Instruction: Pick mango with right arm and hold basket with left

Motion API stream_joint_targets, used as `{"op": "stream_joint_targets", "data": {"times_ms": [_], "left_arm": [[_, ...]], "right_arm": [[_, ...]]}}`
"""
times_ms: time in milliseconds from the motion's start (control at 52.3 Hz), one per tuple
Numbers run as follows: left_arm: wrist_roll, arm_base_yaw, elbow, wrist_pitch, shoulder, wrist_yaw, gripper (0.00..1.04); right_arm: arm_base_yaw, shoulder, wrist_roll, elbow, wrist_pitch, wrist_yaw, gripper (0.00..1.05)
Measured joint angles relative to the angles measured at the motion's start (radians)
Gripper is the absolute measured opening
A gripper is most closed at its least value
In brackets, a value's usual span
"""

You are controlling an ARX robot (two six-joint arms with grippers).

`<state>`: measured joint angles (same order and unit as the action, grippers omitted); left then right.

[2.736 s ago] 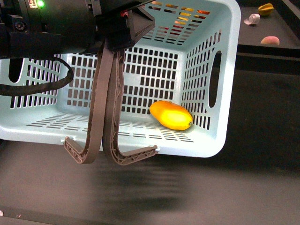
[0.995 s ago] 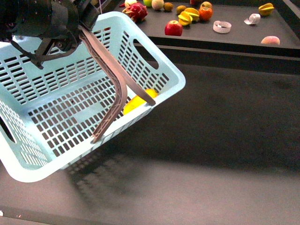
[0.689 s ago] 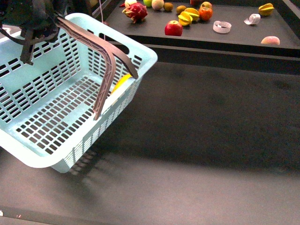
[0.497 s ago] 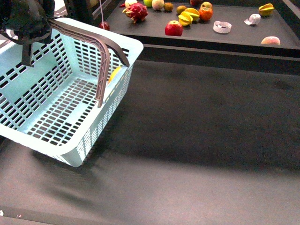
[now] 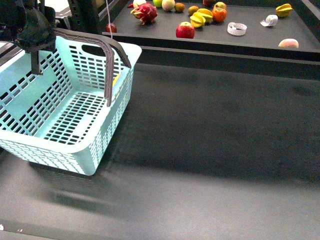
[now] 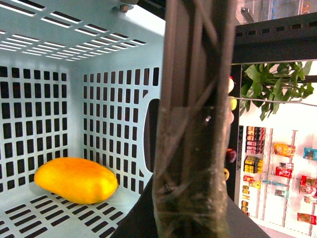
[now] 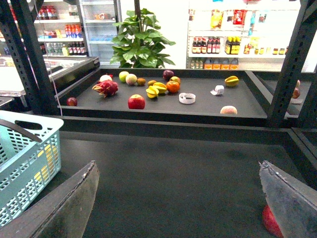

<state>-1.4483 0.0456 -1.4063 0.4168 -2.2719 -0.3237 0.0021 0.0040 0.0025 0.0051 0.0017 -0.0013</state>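
Observation:
The light-blue basket (image 5: 75, 145) is at the far left in the front view, nearly level. My left gripper (image 5: 34, 36) is shut on its brown handle (image 5: 107, 65) up at the top left. The left wrist view is filled by that handle (image 6: 195, 99) close up. Behind it the yellow-orange mango (image 6: 77, 180) lies on the basket floor in a corner. From the front, the mango (image 5: 116, 79) shows only as yellow through the slots. My right gripper (image 7: 181, 198) is open over the dark table with nothing between its fingers, and the basket (image 7: 25, 163) is off to one side.
A raised dark shelf (image 5: 250, 42) runs along the back with a dragon fruit (image 5: 145, 12), a red apple (image 5: 185, 31), a tape roll (image 5: 236, 28), a starfruit (image 5: 283, 9) and a peach (image 5: 288, 43). Something red (image 7: 270, 220) lies beside one right finger.
The basket has swung from the middle of the front view to the far left and levelled out. The mango now sits against its far side wall.

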Motion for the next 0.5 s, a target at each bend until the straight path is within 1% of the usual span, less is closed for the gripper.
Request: {"op": "stream_joint_targets", "data": {"times_ms": [19, 38, 96, 172, 210, 268, 287, 364, 402, 478, 497], "left_arm": [[0.0, 0.0, -0.002, -0.003, 0.0, 0.001, 0.09], [-0.002, -0.002, -0.004, -0.01, 0.0, 0.002, 0.11], [-0.012, -0.004, -0.006, -0.02, 0.0, -0.01, 0.23], [-0.016, -0.007, -0.005, -0.031, 0.002, -0.01, 0.43], [-0.016, -0.008, 0.0, -0.031, 0.006, -0.009, 0.48], [-0.016, -0.009, 0.017, -0.031, 0.025, -0.005, 0.59], [-0.015, -0.009, 0.02, -0.031, 0.029, -0.002, 0.61], [-0.014, -0.013, 0.052, -0.024, 0.073, 0.009, 0.75], [-0.011, -0.017, 0.084, -0.01, 0.116, 0.016, 0.86], [0.01, -0.025, 0.138, 0.009, 0.185, 0.028, 1.0], [0.019, -0.029, 0.158, 0.011, 0.208, 0.036, 1.0]], "right_arm": [[0.0, 0.0, 0.0, 0.0, 0.0, 0.0, 0.97], [0.0, 0.0, 0.0, 0.0, 0.0, 0.0, 0.97], [0.0, 0.0, 0.0, 0.0, 0.0, 0.0, 0.97], [0.0, 0.0, 0.0, 0.0, 0.0, 0.0, 0.97], [0.0, 0.0, 0.0, 0.0, 0.0, 0.0, 0.97], [0.0, 0.0, 0.0, 0.0, 0.0, 0.0, 0.97], [0.0, 0.0, 0.0, 0.0, 0.0, 0.0, 0.97], [0.0, 0.0, 0.0, 0.0, 0.0, 0.0, 0.97], [0.0, 0.0, 0.0, 0.0, 0.0, 0.0, 0.97], [0.0, 0.0, 0.0, 0.0, 0.0, 0.0, 0.97], [0.0, 0.0, 0.0, 0.0, 0.0, 0.0, 0.97]]}}
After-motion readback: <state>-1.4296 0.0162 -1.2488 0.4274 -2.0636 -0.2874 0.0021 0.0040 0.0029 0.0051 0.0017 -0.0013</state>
